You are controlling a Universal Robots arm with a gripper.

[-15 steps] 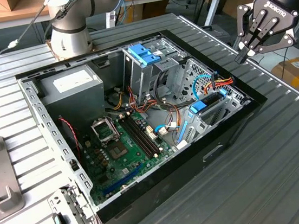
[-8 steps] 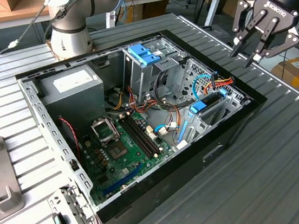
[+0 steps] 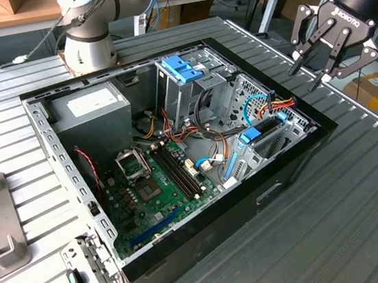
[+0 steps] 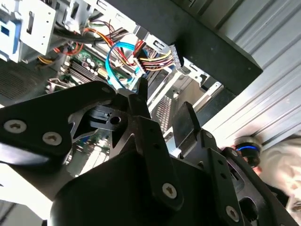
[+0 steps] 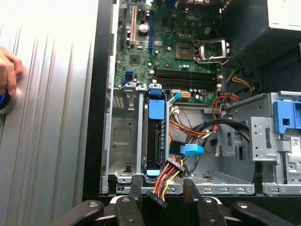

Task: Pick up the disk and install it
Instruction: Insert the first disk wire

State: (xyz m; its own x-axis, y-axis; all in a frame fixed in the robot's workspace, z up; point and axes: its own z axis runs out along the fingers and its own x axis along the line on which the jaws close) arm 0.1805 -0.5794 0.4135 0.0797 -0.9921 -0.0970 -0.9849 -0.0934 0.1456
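Observation:
The disk (image 5: 154,136) stands edge-on in a slot of the metal drive cage (image 5: 121,136) inside the open computer case, with light-blue carrier tabs at both ends. In the exterior view it shows as a dark slab with a blue tab (image 3: 265,131) at the case's right end. My gripper (image 3: 308,75) hangs open and empty above the table, just outside that end of the case. In the first wrist view its fingers (image 5: 190,190) frame the disk and a bundle of power cables (image 5: 164,181) from above. The second wrist view has the open gripper (image 4: 162,106) with the cage behind it.
The case (image 3: 295,163) lies open on a ribbed metal table (image 3: 364,216). Inside are a motherboard (image 3: 153,187), a grey power-supply box (image 3: 91,105) and a blue bracket (image 3: 180,66) on the upper bay. A person's hand (image 5: 7,70) rests on the table beside the case.

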